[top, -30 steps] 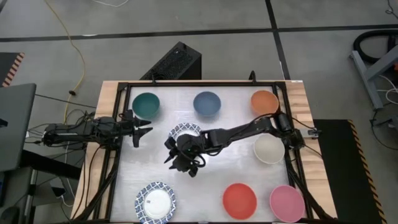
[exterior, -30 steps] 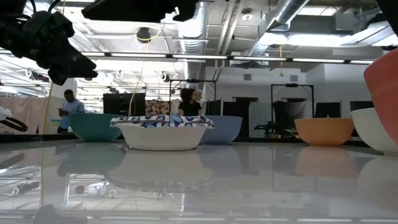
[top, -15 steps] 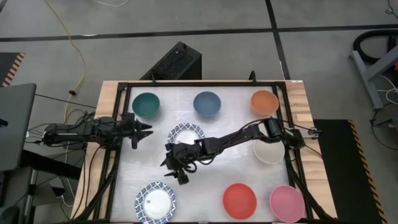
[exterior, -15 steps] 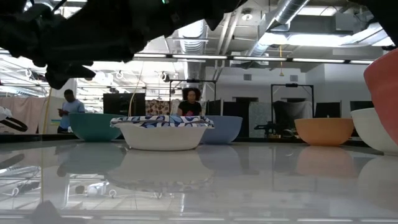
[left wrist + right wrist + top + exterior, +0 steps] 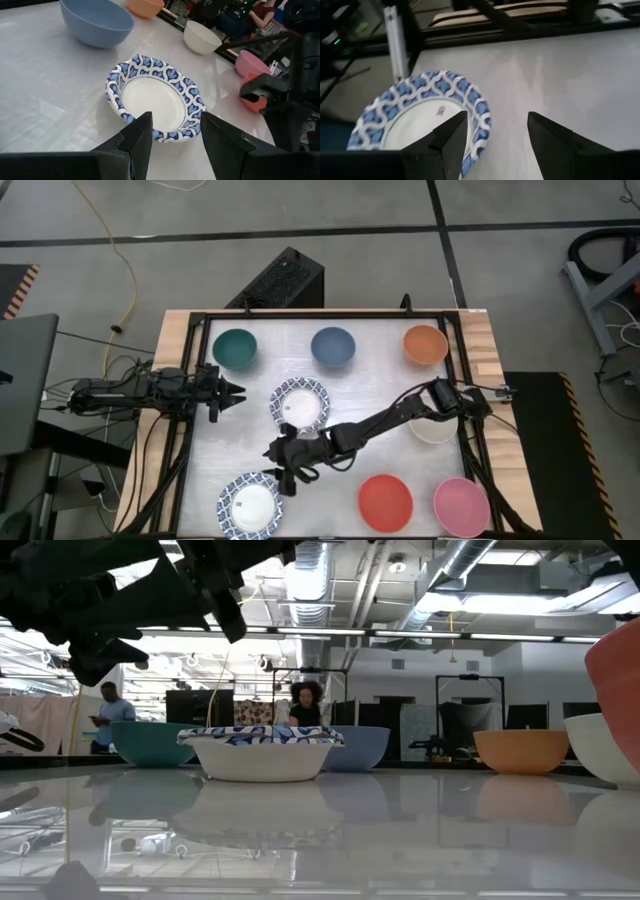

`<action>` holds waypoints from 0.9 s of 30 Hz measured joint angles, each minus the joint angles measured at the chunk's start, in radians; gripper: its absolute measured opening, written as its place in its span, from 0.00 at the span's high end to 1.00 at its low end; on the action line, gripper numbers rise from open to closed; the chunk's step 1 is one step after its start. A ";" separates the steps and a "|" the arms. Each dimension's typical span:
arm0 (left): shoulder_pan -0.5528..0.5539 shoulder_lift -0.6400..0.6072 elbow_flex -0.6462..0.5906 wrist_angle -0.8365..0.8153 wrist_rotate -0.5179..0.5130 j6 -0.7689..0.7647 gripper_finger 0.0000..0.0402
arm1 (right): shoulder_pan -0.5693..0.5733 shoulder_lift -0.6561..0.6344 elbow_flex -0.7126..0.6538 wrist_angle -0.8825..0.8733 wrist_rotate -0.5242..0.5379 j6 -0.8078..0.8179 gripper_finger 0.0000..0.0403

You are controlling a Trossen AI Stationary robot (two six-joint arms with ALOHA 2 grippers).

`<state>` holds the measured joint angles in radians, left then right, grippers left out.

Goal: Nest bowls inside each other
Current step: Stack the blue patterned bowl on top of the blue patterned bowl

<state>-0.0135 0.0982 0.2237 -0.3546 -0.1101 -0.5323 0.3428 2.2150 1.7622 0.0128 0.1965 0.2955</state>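
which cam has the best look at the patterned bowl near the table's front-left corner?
The high view: the whole front-left patterned bowl shows from above, clear of the right end effector. The right wrist view shows most of it, cut at the frame edge. The low and left wrist views don't show it.

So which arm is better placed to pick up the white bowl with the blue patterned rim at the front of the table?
Probably the right. The right gripper, open, hangs just beside that blue-rimmed bowl. The left gripper waits at the table's left edge.
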 joint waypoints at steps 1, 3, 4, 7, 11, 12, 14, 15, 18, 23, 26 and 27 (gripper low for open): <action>0.000 0.000 0.000 0.000 0.000 0.001 0.61 | 0.003 0.000 0.000 0.000 0.020 0.016 0.44; 0.000 0.000 0.000 -0.003 0.000 0.003 0.61 | 0.008 0.000 0.000 -0.010 0.046 0.053 0.44; 0.000 0.000 0.000 -0.006 0.000 0.004 0.61 | 0.010 0.009 0.000 -0.009 0.054 0.072 0.44; 0.000 0.000 0.000 -0.019 -0.001 0.004 0.61 | 0.015 0.027 0.000 -0.012 0.057 0.116 0.44; 0.000 0.000 0.000 -0.034 -0.002 0.005 0.61 | 0.021 0.052 0.000 -0.008 0.053 0.150 0.44; 0.000 0.000 0.000 -0.034 -0.002 0.005 0.61 | 0.024 0.055 0.000 -0.004 0.048 0.154 0.44; 0.000 0.000 0.000 -0.040 -0.002 0.005 0.61 | 0.026 0.070 0.002 0.021 0.048 0.176 0.44; 0.000 0.000 0.000 -0.041 -0.002 0.005 0.61 | 0.029 0.075 0.002 0.028 0.045 0.179 0.44; 0.000 0.000 0.000 -0.041 -0.002 0.005 0.61 | 0.037 0.097 0.000 0.058 0.039 0.183 0.44; 0.000 0.000 0.000 -0.047 -0.002 0.005 0.61 | 0.045 0.107 0.001 0.059 0.012 0.211 0.44; 0.000 0.000 0.000 -0.049 -0.002 0.004 0.61 | 0.044 0.114 0.000 0.058 0.005 0.215 0.44; 0.000 0.000 0.000 -0.050 -0.002 0.004 0.61 | 0.044 0.115 0.000 0.059 -0.006 0.224 0.44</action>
<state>-0.0135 0.0978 0.2241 -0.4043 -0.1123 -0.5282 0.3863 2.3298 1.7618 0.0721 0.1907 0.5199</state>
